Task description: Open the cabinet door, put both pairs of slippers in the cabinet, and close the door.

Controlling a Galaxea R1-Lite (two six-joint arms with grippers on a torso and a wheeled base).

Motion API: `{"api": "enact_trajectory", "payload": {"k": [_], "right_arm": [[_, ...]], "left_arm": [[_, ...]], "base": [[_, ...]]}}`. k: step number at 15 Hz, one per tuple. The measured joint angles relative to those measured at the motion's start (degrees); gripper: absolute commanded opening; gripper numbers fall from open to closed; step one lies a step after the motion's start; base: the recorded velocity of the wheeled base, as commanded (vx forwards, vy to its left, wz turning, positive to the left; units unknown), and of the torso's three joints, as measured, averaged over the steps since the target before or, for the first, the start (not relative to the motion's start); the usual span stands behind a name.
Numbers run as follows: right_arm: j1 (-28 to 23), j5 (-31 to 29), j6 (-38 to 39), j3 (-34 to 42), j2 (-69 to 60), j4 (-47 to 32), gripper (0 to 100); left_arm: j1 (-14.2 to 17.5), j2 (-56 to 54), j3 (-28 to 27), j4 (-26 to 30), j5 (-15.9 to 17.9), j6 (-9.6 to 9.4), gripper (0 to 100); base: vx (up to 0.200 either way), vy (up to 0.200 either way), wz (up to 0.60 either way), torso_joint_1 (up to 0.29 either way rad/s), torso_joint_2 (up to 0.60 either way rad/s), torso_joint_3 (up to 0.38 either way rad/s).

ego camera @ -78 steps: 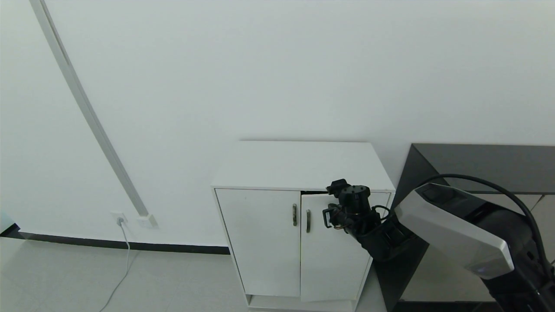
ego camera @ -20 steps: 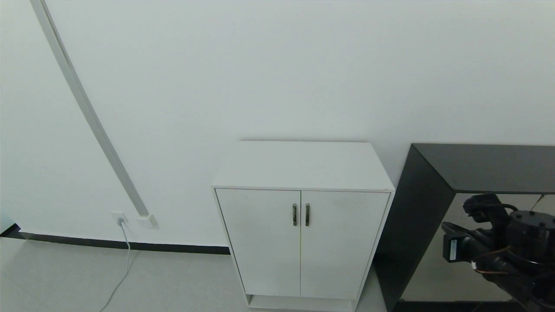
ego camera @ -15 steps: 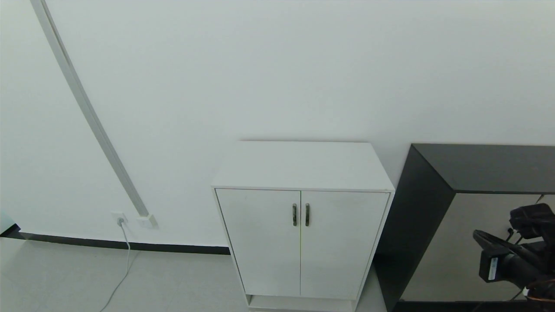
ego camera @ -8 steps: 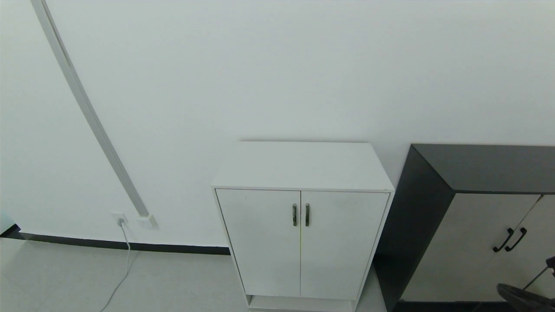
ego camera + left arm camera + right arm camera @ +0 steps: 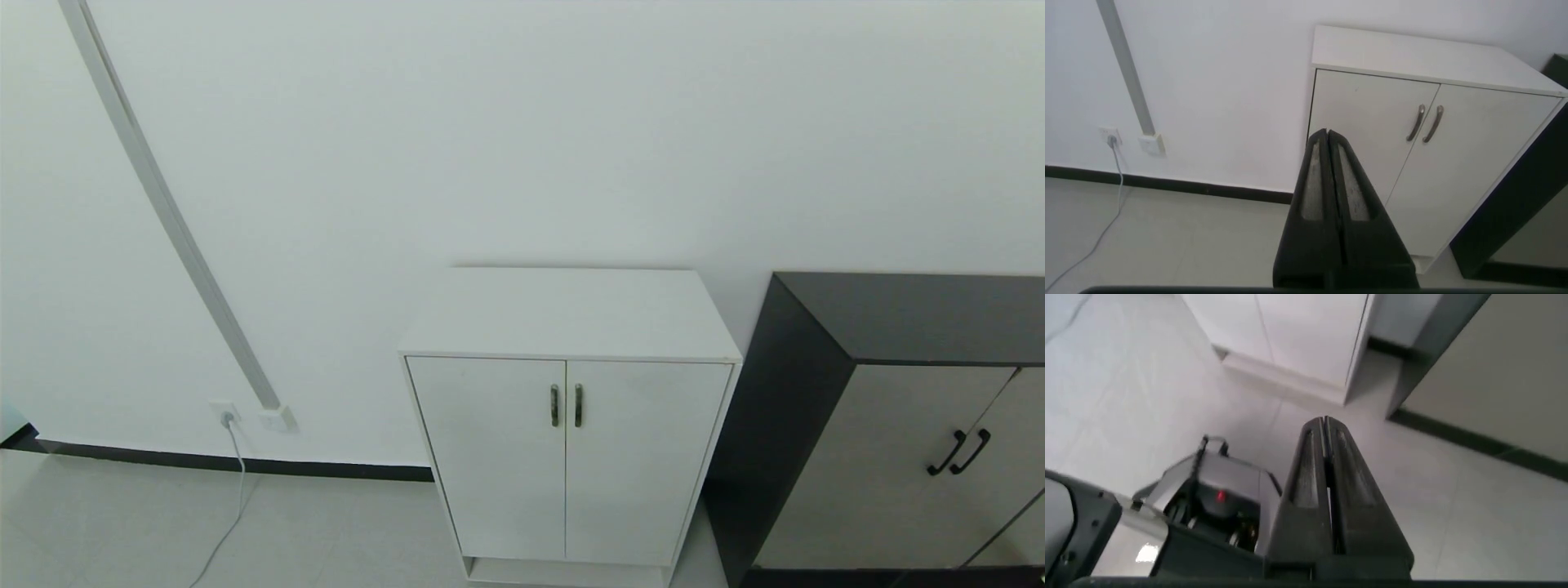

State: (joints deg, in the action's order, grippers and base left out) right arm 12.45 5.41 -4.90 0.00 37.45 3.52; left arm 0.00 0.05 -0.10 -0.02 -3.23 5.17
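Left gripper (image 5: 1328,135): fingers pressed flat together, nothing held, hanging out in front of and well apart from the white two-door wooden cabinet (image 5: 563,490). Right gripper (image 5: 1324,423): same, pinched closed and empty, low over the pale tiled floor (image 5: 1143,367), aimed roughly at the cabinet's foot. The cabinet stands against the white wall with both doors flush shut. Its pair of slim dark metal bar handles (image 5: 578,406) sit just beside each other at the centre seam. Step call: with the doors shut and both tools empty and away from them, you're either before the opening or past the closing. The doors hide the inside, so you can't tell whether the slippers are in there, and I won't pick. If it's the start, your next move needs one gripper spread and lined up on one thin handle without catching its twin, then a pull along the hinge arc. Views: left wrist gives you the door fronts and handles at an angle. Right wrist gives you the cabinet base meeting the floor. Head view gives you the flat top and the tall black cabinet with grey doors (image 5: 816,425) just beside it on the right.
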Motion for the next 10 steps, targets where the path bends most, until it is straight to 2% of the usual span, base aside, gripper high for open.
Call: {"api": "enact_trajectory", "payload": {"k": [5,10], "right_arm": [[0.04,-0.62,-0.60,0.00,-7.47,-3.60,0],[-6.64,-0.63,-0.56,0.00,-16.51,-3.62,0]], "left_arm": [[0.00,0.00,0.00,0.02,0.01,0.00,0],[0.00,0.00,0.00,0.02,0.00,0.00,0]], "base": [[0.000,0.000,0.00,0.000,0.00,0.000],[0.000,0.000,0.00,0.000,0.00,0.000]]}}
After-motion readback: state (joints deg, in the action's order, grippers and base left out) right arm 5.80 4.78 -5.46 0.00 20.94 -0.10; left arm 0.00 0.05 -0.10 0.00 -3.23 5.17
